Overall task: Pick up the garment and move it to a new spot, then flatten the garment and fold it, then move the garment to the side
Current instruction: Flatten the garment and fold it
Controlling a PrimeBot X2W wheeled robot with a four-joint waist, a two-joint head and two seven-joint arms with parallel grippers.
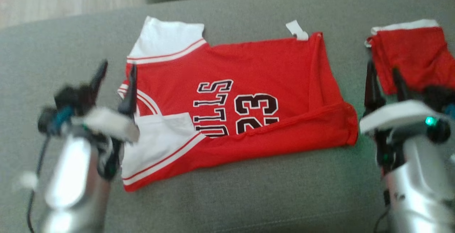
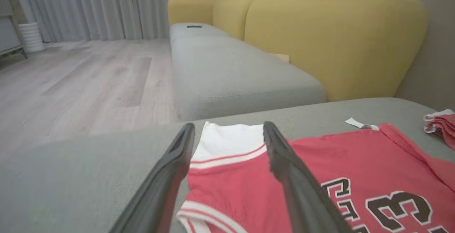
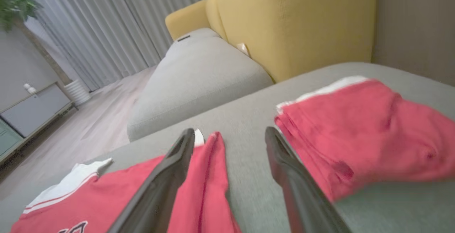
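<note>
Left pincer (image 1: pixel 118 66) and right pincer (image 1: pixel 383 68) gape empty at either end of the red Bulls jersey (image 1: pixel 249 94) on the sofa cushion (image 1: pixel 249 197) (near edge seemingly folded over). Mid-fold, I judge; next needs fresh corner grips.

grey sofa seat (image 1: pixel 249 197); yellow backrest (image 2: pixel 334 41); folded red cloth (image 1: pixel 412 55) on seat; grey curtains (image 2: pixel 106 5); pale wood floor (image 2: pixel 71 84).

The left forearm (image 1: pixel 71 176) is a glossy silver shell with a thin black cable (image 1: pixel 30 208) beside it — the right forearm (image 1: pixel 416 176) matches, with a small green light (image 1: pixel 430 121) at its white-collared wrist. The left tool (image 1: pixel 118 65) and right tool (image 1: pixel 382 66) each have two long dark fingers (image 2: pixel 284 165).
</note>
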